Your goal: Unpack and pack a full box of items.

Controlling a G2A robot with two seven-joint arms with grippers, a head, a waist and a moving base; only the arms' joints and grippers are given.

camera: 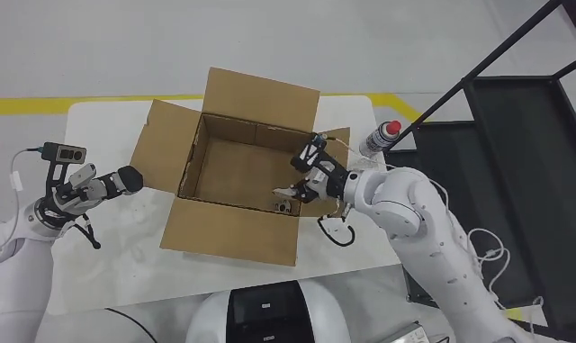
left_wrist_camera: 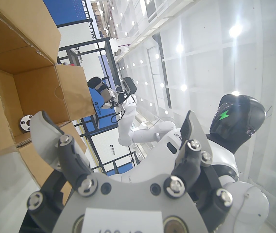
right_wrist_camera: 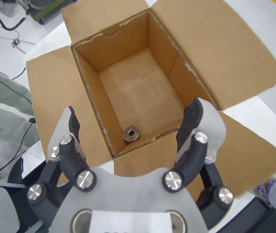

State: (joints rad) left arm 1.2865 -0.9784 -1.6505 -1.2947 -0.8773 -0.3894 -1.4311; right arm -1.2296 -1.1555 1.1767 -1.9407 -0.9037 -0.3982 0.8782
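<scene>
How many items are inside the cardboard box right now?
1. A small round metal flange lies on the floor of the cardboard box, in the corner nearest the open right gripper. The near wall may hide a strip of floor.

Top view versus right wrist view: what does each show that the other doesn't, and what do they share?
Top view alone: most of the white table, a spray can's red cap and a dark rack beside the table. Right wrist view alone: a plain look at a small metal ring in a bottom corner of the cardboard box, and a green cart on the floor. Both: the box, the right gripper, open over it, and the yellow floor line.
</scene>
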